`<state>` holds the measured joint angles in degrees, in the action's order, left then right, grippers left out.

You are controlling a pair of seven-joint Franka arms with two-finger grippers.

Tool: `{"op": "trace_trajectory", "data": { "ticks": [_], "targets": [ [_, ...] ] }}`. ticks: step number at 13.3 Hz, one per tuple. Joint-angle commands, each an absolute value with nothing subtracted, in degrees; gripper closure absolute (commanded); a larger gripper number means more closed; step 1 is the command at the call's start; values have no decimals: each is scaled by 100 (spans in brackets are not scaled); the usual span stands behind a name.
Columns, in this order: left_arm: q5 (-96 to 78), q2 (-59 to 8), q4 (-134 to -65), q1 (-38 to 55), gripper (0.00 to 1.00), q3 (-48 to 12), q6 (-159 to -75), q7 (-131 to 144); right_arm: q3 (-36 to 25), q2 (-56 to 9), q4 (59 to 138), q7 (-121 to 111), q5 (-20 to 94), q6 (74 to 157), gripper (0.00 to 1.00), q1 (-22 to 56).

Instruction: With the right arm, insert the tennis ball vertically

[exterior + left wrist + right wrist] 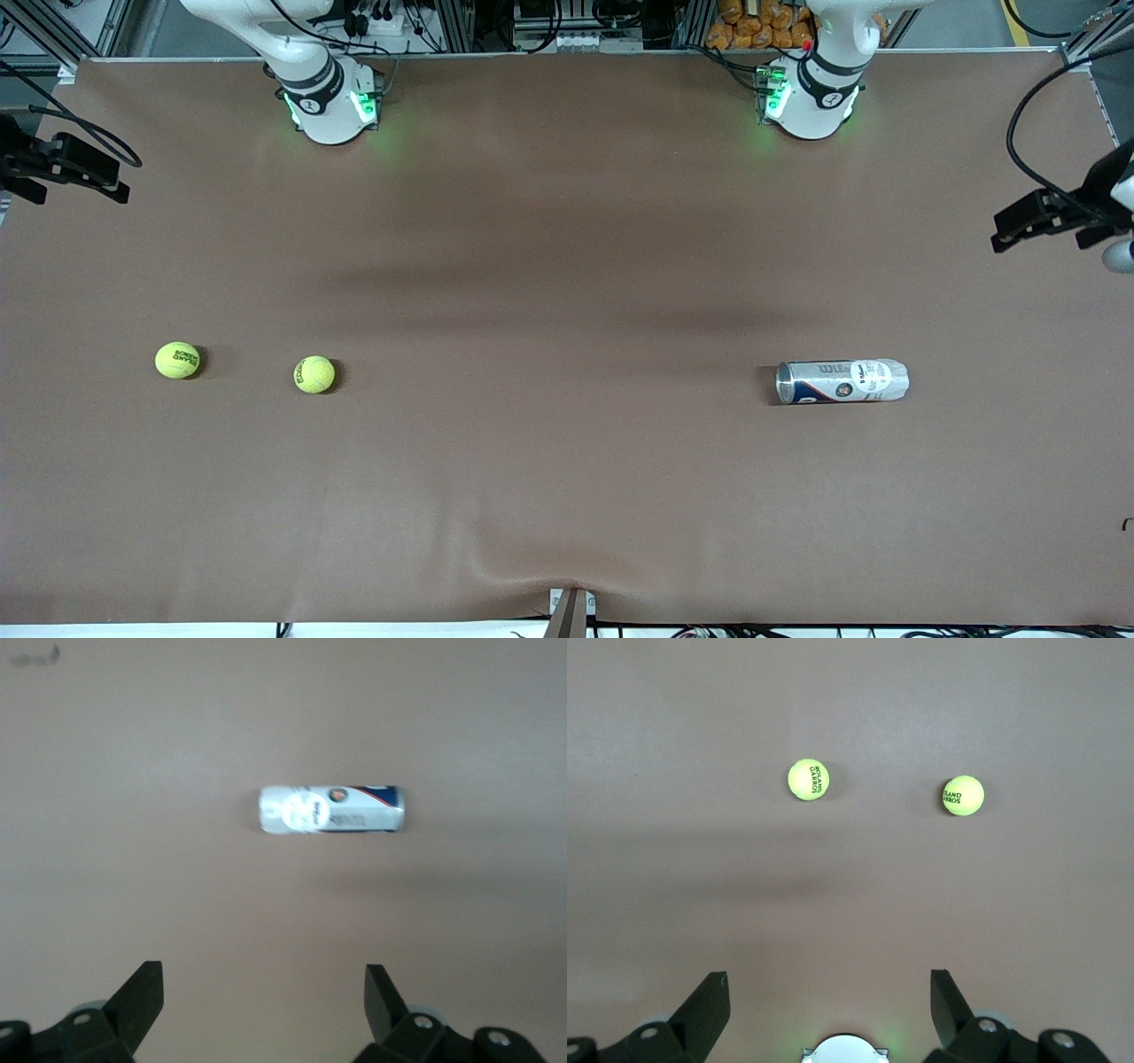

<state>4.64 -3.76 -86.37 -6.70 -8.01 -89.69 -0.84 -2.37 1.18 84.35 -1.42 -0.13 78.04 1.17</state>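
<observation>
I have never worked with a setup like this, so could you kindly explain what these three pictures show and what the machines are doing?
Two robot arms stand at one edge of a brown table. The wide picture comes from a high camera facing them; the other two come from cameras on each arm's wrist, looking down past its fingers.

The left gripper hangs high over its end of the table, open and empty, above a tennis ball can lying on its side. The right gripper hangs over the other end, also open and empty, above two yellow tennis balls: an outer ball and an inner ball closer to the can.

Nothing is held yet; the can is not yet upright.
</observation>
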Motion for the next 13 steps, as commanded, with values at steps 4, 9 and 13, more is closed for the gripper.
{"op": "trace_trajectory", "data": {
  "ticks": [4, 9, 13],
  "targets": [
    [764, -896, -8534, -580, 0, -887, -9456, -747, -229, 272, 8569, -123, 70, 7805, 0, 88],
    [1201, -1405, -8587, -326, 0, -949, -9475, -1764, -229, 272, 8569, -123, 70, 7805, 0, 79],
    [1468, -1722, -9007, -246, 0, -949, -9658, -2030, -229, 272, 8569, -123, 70, 7805, 0, 79]
  ]
}}
